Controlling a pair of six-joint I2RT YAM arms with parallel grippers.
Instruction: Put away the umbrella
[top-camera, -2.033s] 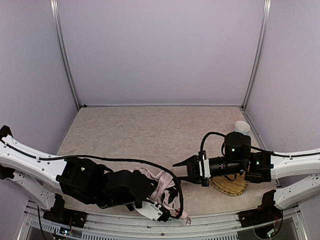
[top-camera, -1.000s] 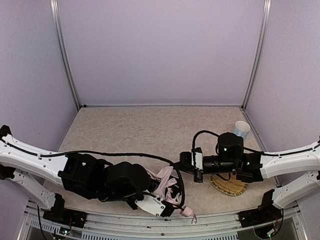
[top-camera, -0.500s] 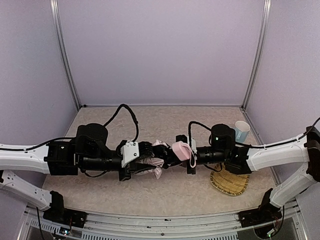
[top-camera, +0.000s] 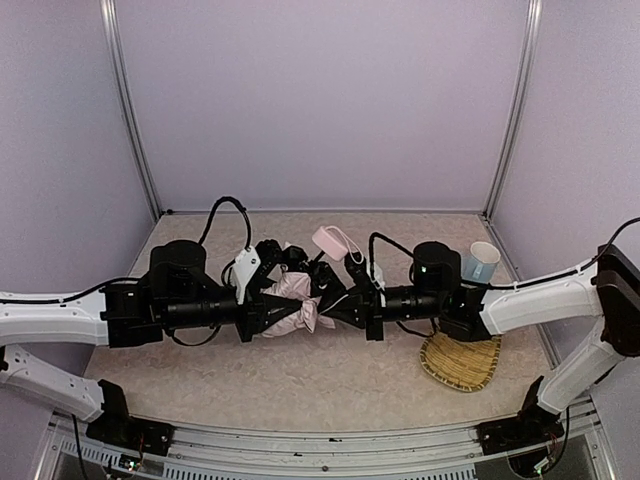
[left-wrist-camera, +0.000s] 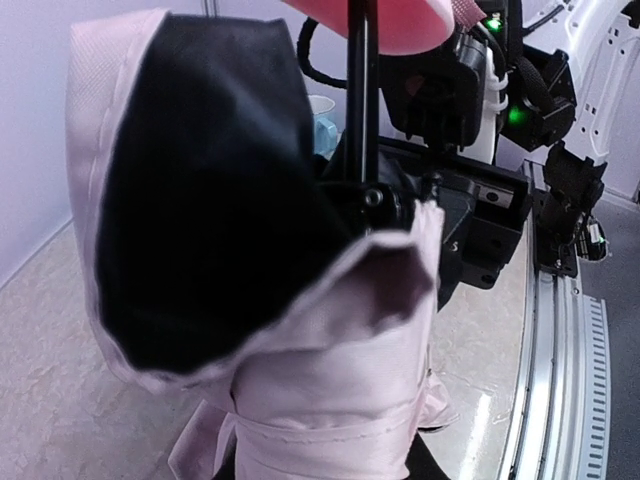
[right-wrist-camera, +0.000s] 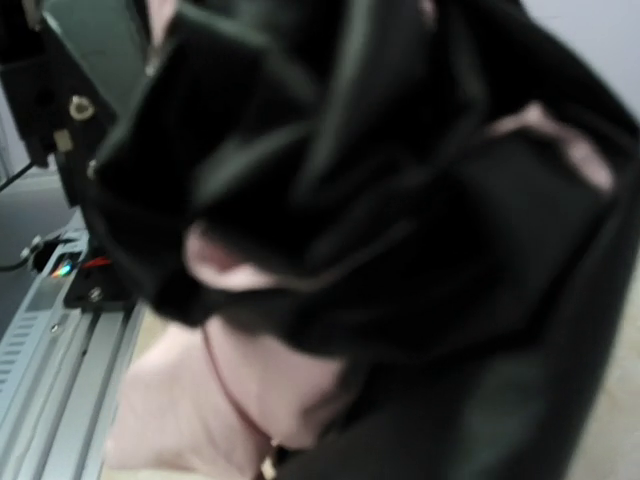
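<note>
View from above, with both wrist views. The pale pink folding umbrella (top-camera: 296, 312) hangs in mid-air at the centre of the frame, clear of the beige speckled tabletop (top-camera: 230, 250), slung between my two arms, which meet nose to nose from the left and right edges. The left gripper (top-camera: 268, 308) is partly closed and pinches the gathered pink canopy; in its wrist view the bundled fabric rises from the bottom centre and fills the foreground, which I read as a grip meant to hold the folds together so they cannot spring open. The right gripper (top-camera: 350, 300) has its jaws pressed fully together, with the tips buried in the black lining; its wrist view shows only dark cloth and a blur of pink, so I cannot tell whether a fold or rib lies between them. The thin black shaft (left-wrist-camera: 360, 90) points up and away from the left arm, carrying the small pale pink handle (top-camera: 330, 240) above and slightly behind the meeting point, near the frame's centre. I judge this arrangement to be a collapsing step, with one arm bracing the canopy while the other works at the shaft end. A pale blue mug stands at centre right, and a round woven straw tray (top-camera: 462, 360) lies below it, both well apart from the umbrella.
</note>
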